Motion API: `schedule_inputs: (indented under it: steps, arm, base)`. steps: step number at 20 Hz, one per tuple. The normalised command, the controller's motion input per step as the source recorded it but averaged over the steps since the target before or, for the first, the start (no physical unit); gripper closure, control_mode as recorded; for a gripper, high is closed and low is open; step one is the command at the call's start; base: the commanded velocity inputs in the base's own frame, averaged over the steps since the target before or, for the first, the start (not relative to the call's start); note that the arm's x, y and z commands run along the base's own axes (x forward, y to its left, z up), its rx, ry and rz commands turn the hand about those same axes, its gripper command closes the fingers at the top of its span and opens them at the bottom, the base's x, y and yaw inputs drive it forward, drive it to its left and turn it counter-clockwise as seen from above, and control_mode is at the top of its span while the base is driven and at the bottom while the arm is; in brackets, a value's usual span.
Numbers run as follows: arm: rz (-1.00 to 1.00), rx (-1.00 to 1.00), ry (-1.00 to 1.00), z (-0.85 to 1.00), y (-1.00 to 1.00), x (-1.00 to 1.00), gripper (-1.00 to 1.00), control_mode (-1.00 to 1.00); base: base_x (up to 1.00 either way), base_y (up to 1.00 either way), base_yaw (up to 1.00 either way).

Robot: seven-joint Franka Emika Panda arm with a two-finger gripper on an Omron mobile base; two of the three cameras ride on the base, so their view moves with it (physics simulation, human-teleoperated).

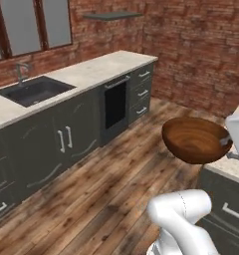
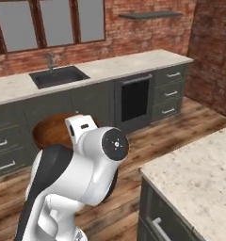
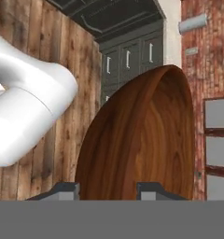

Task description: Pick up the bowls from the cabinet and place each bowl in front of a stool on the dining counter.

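Gripping bowl (image 3: 142,140) rim between jaws, bottom of hand view; carried mid-air, desk (image 1: 236,167) just beside, right edge of left base view.

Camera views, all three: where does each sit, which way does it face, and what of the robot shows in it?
Left base view: behind the arm's left, facing the sink run; white elbow low right, the bowl held aloft.
Right base view: behind the arm's right, facing the same sink run, dining counter at right; arm fills lower left, hiding most of the bowl.
Hand view: on the wrist, rolled sideways, looking along the gripper; jaws shut on the bowl's rim.
Shared: bowl, sink counter, brick wall.
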Motion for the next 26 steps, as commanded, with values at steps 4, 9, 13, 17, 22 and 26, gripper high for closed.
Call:
schedule_inputs:
  steps: [4, 9, 13, 17, 22, 26]
  arm:
    - [0.0, 0.0, 0.0, 0.0, 0.0, 0.0, 1.0, 1.0]
    - [0.0, 0.0, 0.0, 0.0, 0.0, 0.0, 1.0, 1.0]
    - [0.0, 0.0, 0.0, 0.0, 0.0, 0.0, 1.0, 1.0]
    - [0.0, 0.0, 0.0, 0.0, 0.0, 0.0, 1.0, 1.0]
    - [0.0, 0.0, 0.0, 0.0, 0.0, 0.0, 1.0, 1.0]
    - [0.0, 0.0, 0.0, 0.0, 0.0, 0.0, 1.0, 1.0]
  base:
    - [0.04, 0.53, -0.56]
    - [0.19, 0.84, -0.44]
    - [0.19, 1.0, -0.44]
    - [0.34, 0.97, -0.47]
    - [0.55, 0.97, -0.56]
    - [0.74, 0.98, -0.57]
